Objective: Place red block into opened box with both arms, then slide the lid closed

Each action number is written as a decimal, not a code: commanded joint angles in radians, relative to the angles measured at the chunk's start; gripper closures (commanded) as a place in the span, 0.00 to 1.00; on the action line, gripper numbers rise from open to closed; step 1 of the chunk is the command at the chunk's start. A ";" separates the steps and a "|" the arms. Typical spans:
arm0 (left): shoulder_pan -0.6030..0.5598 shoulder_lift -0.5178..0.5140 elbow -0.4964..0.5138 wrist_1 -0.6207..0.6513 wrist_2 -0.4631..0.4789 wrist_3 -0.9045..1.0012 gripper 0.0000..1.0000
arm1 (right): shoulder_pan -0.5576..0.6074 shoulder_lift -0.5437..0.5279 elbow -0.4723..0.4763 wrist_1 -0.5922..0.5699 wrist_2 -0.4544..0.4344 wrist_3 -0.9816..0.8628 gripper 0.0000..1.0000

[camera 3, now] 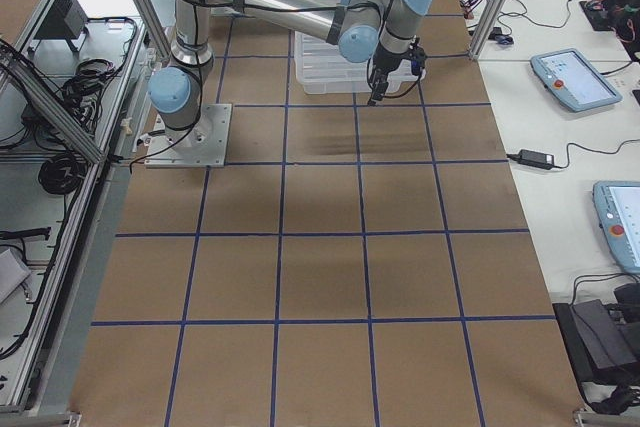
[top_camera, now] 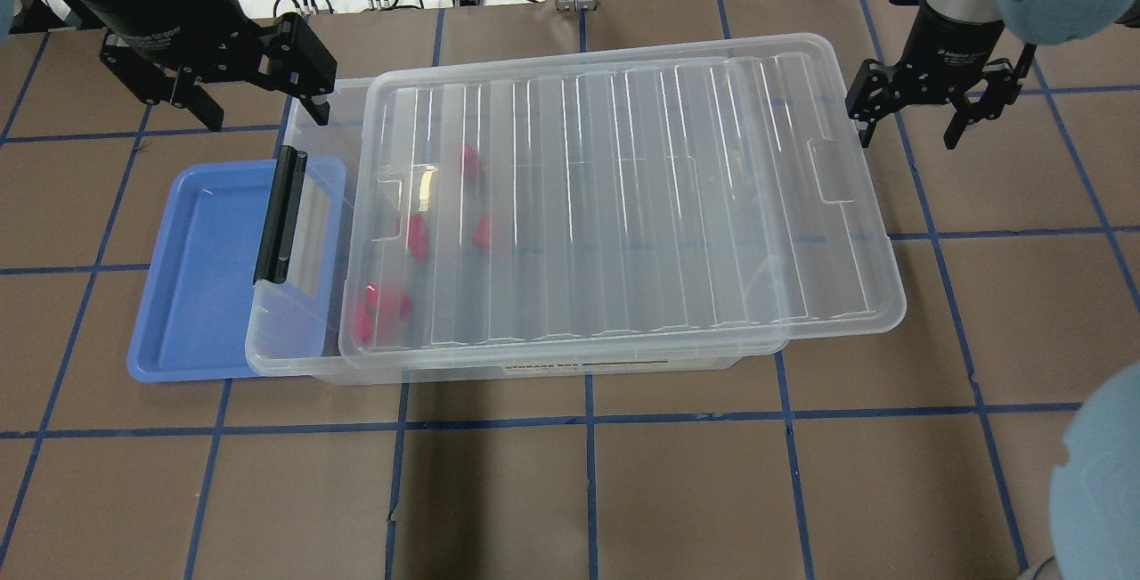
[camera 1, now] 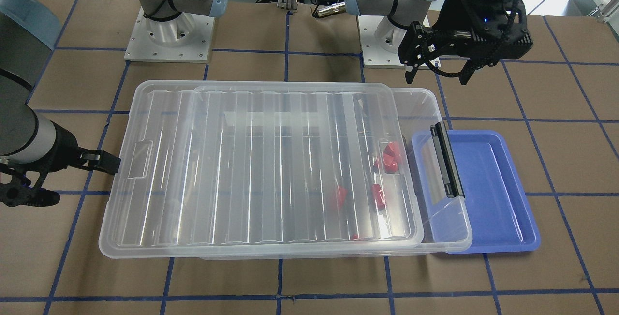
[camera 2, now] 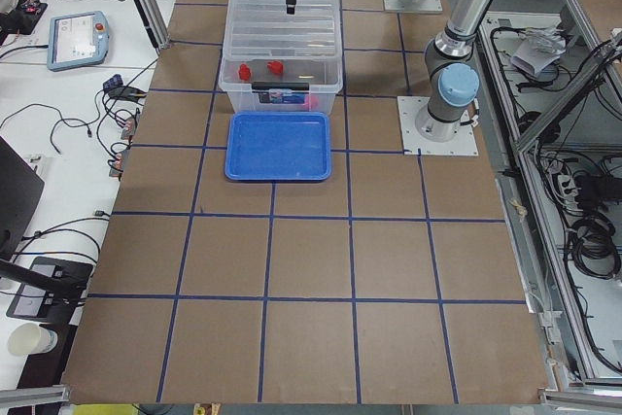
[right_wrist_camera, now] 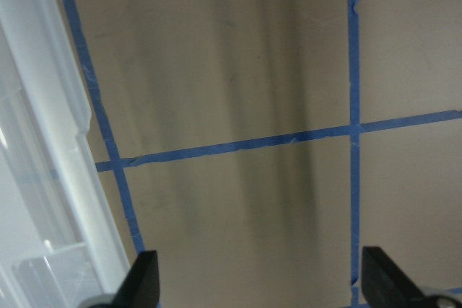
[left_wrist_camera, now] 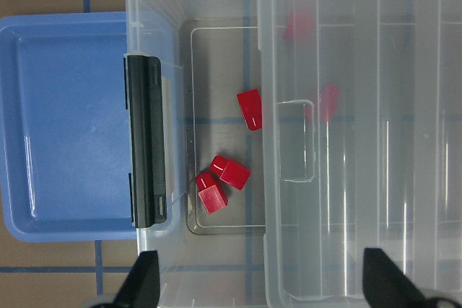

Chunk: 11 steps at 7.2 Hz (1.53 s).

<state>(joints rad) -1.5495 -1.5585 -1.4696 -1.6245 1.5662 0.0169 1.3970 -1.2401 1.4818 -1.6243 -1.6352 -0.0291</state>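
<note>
The clear box (top_camera: 294, 364) lies across the table's middle, its black clasp (top_camera: 279, 215) at the end on my left. The ribbed lid (top_camera: 623, 206) rests on top, shifted to my right, so a strip by the clasp stays uncovered. Several red blocks lie inside: one red block (left_wrist_camera: 250, 109) and two more (left_wrist_camera: 224, 184) in the uncovered strip, others under the lid. My left gripper (top_camera: 265, 106) hovers open and empty above the box's far left corner. My right gripper (top_camera: 908, 136) hangs open and empty over bare table, just off the lid's right end.
A blue tray (top_camera: 196, 277) sits partly under the box's clasp end, and nothing lies in the part that shows. Brown table with blue tape lines (top_camera: 588, 424) surrounds the box. Both arm bases (camera 1: 169, 39) stand behind the box.
</note>
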 commanded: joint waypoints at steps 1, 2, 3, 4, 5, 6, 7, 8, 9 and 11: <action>0.000 0.000 0.000 -0.002 0.001 0.000 0.00 | 0.046 0.002 0.000 -0.002 0.017 0.072 0.00; 0.000 0.000 -0.002 -0.002 0.001 0.000 0.00 | 0.057 0.002 0.000 -0.002 0.018 0.087 0.00; 0.002 -0.003 -0.002 -0.002 0.005 0.003 0.00 | 0.065 0.004 0.000 -0.003 0.018 0.087 0.00; 0.002 -0.003 -0.015 0.000 0.006 0.003 0.00 | 0.073 0.005 0.000 -0.003 0.032 0.093 0.00; 0.003 0.001 -0.024 0.002 0.006 0.003 0.00 | 0.074 0.008 -0.002 -0.003 0.035 0.093 0.00; 0.006 0.001 -0.025 0.002 0.006 0.003 0.00 | 0.074 0.007 0.000 -0.003 0.037 0.093 0.00; 0.006 0.001 -0.025 0.002 0.006 0.003 0.00 | 0.074 0.007 -0.002 -0.003 0.035 0.092 0.00; 0.006 0.001 -0.025 0.002 0.006 0.003 0.00 | 0.073 0.005 -0.003 -0.003 0.035 0.092 0.00; 0.006 0.001 -0.025 0.002 0.009 0.003 0.00 | 0.073 0.001 -0.006 -0.003 0.037 0.092 0.00; 0.006 0.001 -0.026 0.000 0.006 0.003 0.00 | 0.074 -0.004 -0.011 -0.003 0.037 0.092 0.00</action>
<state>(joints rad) -1.5432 -1.5570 -1.4945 -1.6232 1.5730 0.0200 1.4704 -1.2412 1.4744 -1.6276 -1.5986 0.0629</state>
